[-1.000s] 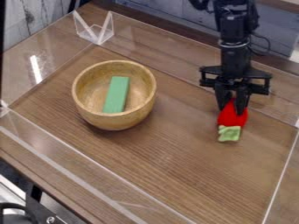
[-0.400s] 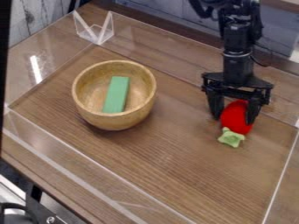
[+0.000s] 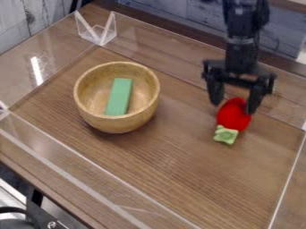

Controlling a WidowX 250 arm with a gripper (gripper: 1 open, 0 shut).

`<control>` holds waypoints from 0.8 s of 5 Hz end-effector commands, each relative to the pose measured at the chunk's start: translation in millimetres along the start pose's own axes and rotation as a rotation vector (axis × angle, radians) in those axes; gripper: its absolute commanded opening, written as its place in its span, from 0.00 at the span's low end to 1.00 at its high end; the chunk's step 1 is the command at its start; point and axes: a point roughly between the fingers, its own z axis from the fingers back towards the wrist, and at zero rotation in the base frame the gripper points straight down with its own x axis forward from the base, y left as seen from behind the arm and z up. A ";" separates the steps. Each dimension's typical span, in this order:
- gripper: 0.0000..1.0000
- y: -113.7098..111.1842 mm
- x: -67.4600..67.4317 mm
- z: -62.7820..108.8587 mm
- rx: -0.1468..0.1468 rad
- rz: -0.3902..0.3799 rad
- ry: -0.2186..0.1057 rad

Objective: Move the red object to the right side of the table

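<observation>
Table: red object lying, green cap toward camera; tool spread above.

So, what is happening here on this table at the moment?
A single robot arm is working over a wooden table. Its gripper hangs with open fingers just above a red strawberry toy, which lies free on the right side of the table. On the left, a wooden bowl holds a green block; nothing touches it.

Black arm upright, gripper pointing straight down, jaws spread wide apart, empty.
</observation>
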 end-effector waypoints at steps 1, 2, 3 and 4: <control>1.00 16.1 -1.4 54.5 -0.003 0.028 -0.119; 1.00 44.3 -7.6 73.6 0.023 0.066 -0.130; 1.00 60.0 -14.1 71.8 0.057 0.077 -0.105; 1.00 59.6 -15.2 53.1 0.082 0.067 -0.083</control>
